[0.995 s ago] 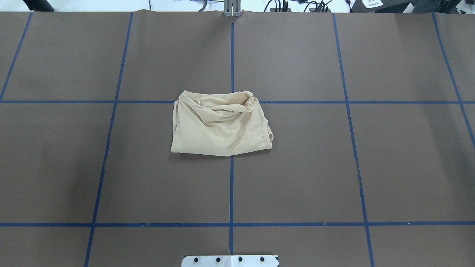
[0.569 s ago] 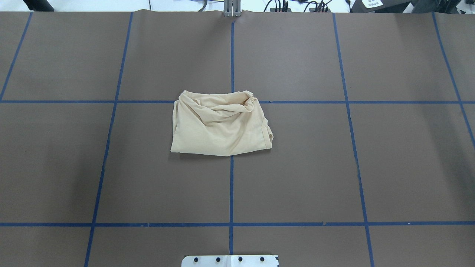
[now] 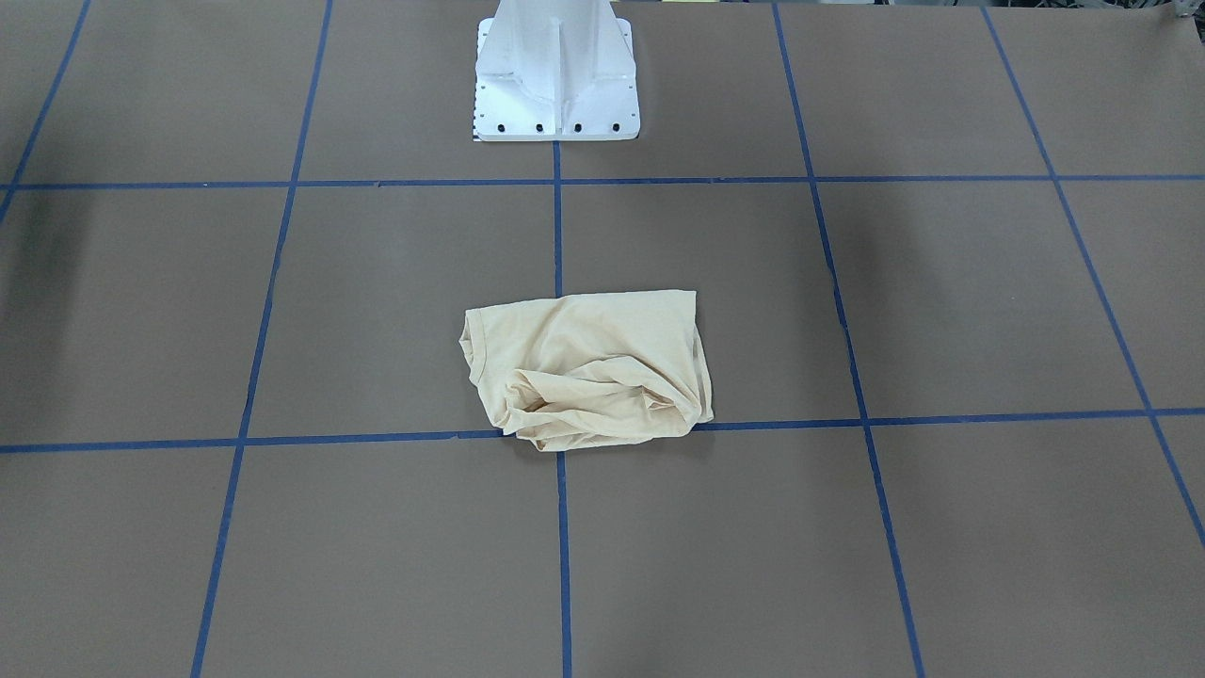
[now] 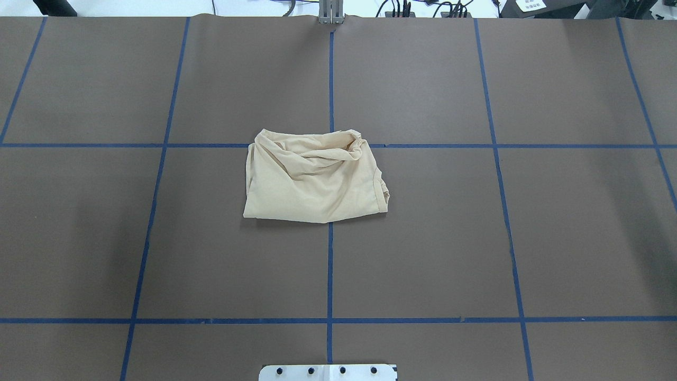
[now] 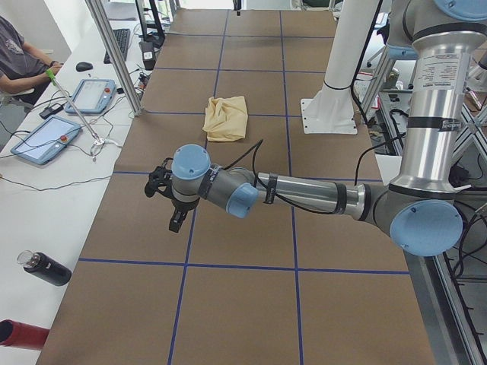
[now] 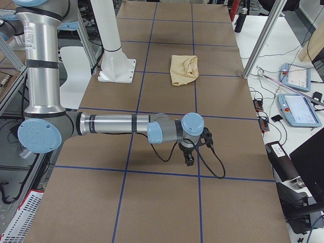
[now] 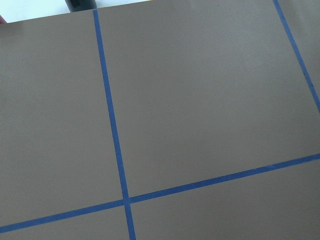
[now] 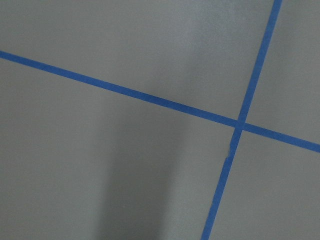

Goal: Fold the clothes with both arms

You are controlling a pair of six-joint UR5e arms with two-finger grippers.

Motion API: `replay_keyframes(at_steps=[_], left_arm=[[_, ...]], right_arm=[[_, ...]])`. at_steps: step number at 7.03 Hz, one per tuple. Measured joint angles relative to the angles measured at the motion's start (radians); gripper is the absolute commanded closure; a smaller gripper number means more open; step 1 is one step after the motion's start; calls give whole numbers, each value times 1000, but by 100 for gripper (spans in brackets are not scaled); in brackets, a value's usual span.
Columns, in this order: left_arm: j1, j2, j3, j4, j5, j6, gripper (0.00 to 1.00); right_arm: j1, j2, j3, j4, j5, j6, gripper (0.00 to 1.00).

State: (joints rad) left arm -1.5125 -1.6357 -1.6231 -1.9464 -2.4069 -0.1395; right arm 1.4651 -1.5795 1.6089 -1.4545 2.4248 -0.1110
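Note:
The pale cream-yellow T-shirt (image 4: 312, 182) lies in a crumpled, folded bundle at the middle of the brown table; it also shows in the front view (image 3: 588, 367) and both side views (image 5: 226, 118) (image 6: 183, 69). Its print is hidden. My left gripper (image 5: 176, 220) hangs low over the table far to the left of the shirt. My right gripper (image 6: 189, 161) hangs low far to the right of it. Both show only in the side views, and both are open. Neither touches the shirt.
The white pedestal base (image 3: 555, 75) stands behind the shirt on the robot's side. Blue tape lines (image 4: 330, 264) grid the table. A seated operator (image 5: 15, 61), tablets (image 5: 91, 95) and a black bottle (image 5: 46, 268) are beyond the far edge, with a metal post (image 6: 263, 40).

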Motion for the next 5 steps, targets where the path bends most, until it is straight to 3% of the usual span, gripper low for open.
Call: replay_keyframes(at_steps=[5], left_arm=[[5, -34, -6, -3, -1, 7, 0]], right_arm=[[-5, 4, 4, 2, 4, 6, 0]])
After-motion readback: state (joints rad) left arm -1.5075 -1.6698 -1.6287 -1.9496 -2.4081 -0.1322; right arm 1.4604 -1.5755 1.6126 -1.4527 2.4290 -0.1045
